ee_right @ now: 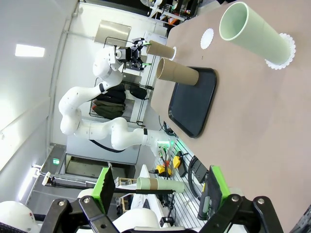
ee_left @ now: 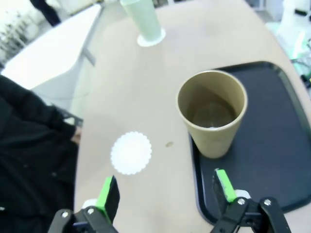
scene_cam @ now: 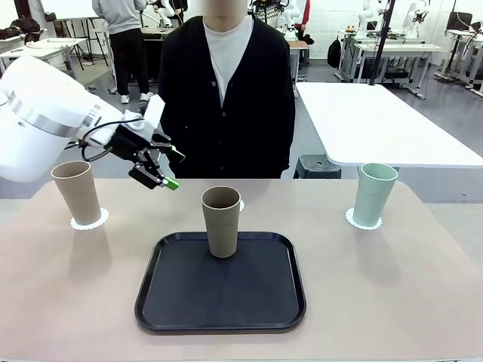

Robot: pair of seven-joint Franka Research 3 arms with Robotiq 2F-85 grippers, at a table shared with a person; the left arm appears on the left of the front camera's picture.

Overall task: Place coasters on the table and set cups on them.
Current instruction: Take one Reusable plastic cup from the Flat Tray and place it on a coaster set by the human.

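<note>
Two cups top coasters by the table's left and right edges — a third cup stands at the tray's far edge; left gripper, right gripper both agape.

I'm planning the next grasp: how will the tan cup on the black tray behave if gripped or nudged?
The tan cup looks empty inside, so it is probably light. It is tall with a narrower base, so it may tip if pushed near the rim. Its matte wall likely grips well rather than slipping.
</note>
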